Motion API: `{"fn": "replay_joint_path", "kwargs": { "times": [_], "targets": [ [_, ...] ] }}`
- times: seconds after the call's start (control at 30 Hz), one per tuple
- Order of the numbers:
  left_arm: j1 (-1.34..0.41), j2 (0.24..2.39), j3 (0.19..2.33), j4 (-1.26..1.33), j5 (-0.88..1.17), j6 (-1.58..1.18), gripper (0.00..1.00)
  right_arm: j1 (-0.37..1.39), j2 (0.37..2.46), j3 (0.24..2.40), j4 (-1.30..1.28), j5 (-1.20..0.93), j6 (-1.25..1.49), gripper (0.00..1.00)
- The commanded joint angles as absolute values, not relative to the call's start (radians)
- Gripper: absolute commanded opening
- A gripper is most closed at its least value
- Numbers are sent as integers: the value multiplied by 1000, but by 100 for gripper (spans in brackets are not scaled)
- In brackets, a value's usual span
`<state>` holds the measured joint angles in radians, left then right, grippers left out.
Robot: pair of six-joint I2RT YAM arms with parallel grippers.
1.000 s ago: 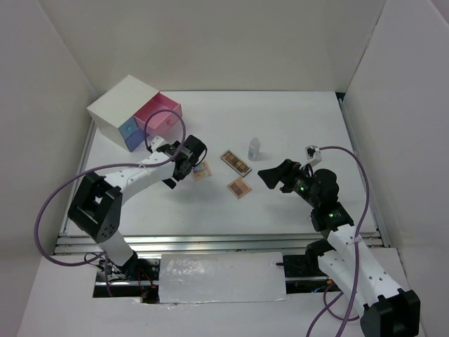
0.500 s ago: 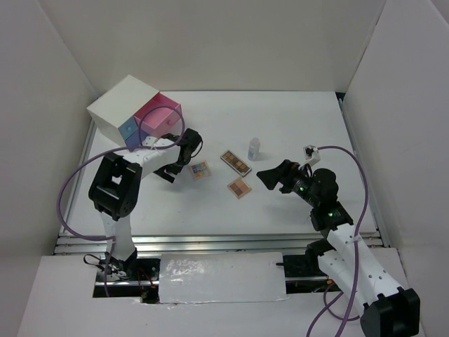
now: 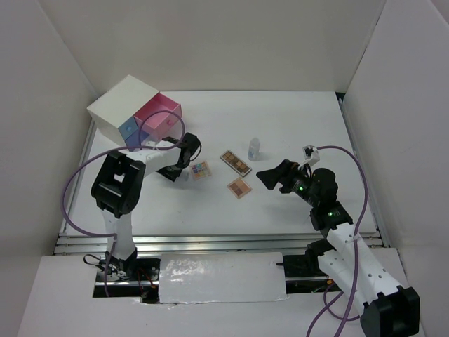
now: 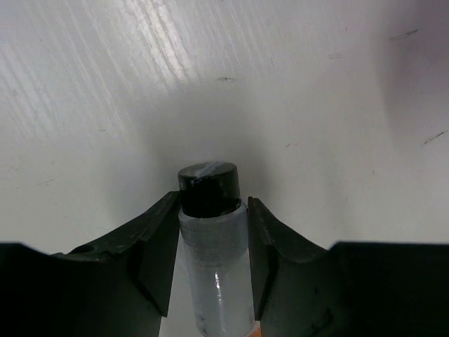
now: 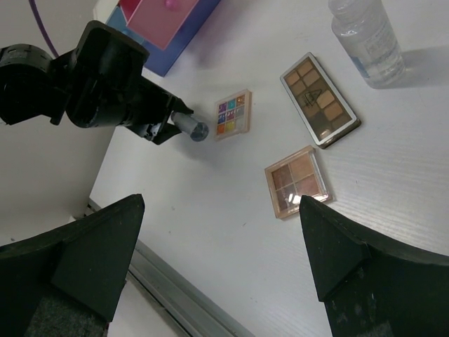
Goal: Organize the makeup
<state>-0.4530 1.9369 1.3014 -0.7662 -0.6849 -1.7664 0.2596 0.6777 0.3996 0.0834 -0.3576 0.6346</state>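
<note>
My left gripper (image 3: 179,167) (image 4: 212,210) is shut on the clear dark-capped tube (image 4: 214,270). It holds the tube cap-first close to the table, just left of the multicoloured palette (image 3: 201,169) (image 5: 233,114). The tube also shows in the right wrist view (image 5: 191,128). A long brown palette (image 3: 236,162) (image 5: 320,100), a square tan palette (image 3: 239,187) (image 5: 297,180) and a small clear bottle (image 3: 254,148) (image 5: 367,38) lie mid-table. My right gripper (image 3: 270,175) (image 5: 221,210) is open and empty, right of the tan palette. No lipstick is in view.
A white box (image 3: 119,102) stands at the back left, with its pink drawer (image 3: 160,112) pulled open and a blue drawer (image 3: 128,130) beside it. White walls enclose the table on three sides. A metal rail (image 3: 210,242) runs along the near edge.
My left arm has folded up and back, turning its wrist, while the gripper stays beside the multicoloured palette with the tube in it. The right arm has not moved.
</note>
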Motion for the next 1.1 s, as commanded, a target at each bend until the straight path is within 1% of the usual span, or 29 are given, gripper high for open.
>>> {"fn": "replay_joint_path", "kwargs": {
  "times": [0.0,0.03,0.1,0.13,0.17,0.2,0.27,0.3,0.33,0.37,0.4,0.43,0.47,0.5,0.53,0.57,0.6,0.63,0.73,0.77,0.83,0.87,0.9,0.97,1.07],
  "targets": [
    [-448,1873,1279,-830,-722,-1816,29,265,675,396,133,-365,626,100],
    [-449,1853,1263,-844,-730,-1833,17,265,675,396,133,-367,626,100],
    [-463,1754,1232,-830,-748,-1816,5,265,680,396,133,-370,626,100],
    [-471,1717,1204,-806,-784,-1743,0,265,680,396,135,-370,627,100],
    [-491,1638,1197,-780,-808,-1703,0,264,680,396,135,-371,627,100],
    [-498,1599,1192,-706,-833,-1569,0,264,680,397,135,-371,629,100],
    [-509,1507,1193,-614,-883,-1415,0,265,681,396,135,-368,626,100],
    [-509,1481,1195,-478,-891,-1217,0,264,680,397,133,-367,626,100],
    [-505,1441,1193,-404,-911,-1115,0,264,680,397,132,-365,626,100],
    [-494,1430,1193,-328,-911,-903,0,264,680,397,132,-365,626,100],
    [-477,1421,1192,-138,-888,-787,0,264,678,396,132,-365,626,100],
    [-442,1428,1193,-56,-855,-682,0,264,677,396,132,-364,626,100],
    [-424,1440,1207,95,-850,-511,0,262,675,396,132,-365,626,100],
    [-388,1483,1219,166,-836,-415,0,265,675,396,132,-365,626,100],
    [-370,1511,1238,220,-781,-317,0,265,675,396,130,-365,626,100],
    [-350,1537,1282,274,-740,-140,0,265,673,396,132,-368,626,100],
    [-315,1566,1304,351,-689,-65,0,265,672,396,130,-370,626,100],
    [-298,1612,1351,366,-592,62,0,265,669,397,130,-368,626,100],
    [-238,1686,1448,408,-491,170,0,267,673,394,132,-367,624,100],
    [-223,1700,1469,413,-412,185,0,265,678,397,132,-371,624,100],
    [-184,1755,1530,404,-341,218,0,265,684,399,136,-380,626,100],
    [-173,1776,1552,394,-297,225,5,265,686,397,140,-391,627,100],
    [-160,1820,1569,382,-282,230,5,265,689,397,141,-396,627,100],
    [-146,1859,1598,359,-236,230,11,268,690,399,141,-400,627,100],
    [-138,1913,1589,363,-212,219,11,268,695,397,144,-394,626,100]
  ]
}}
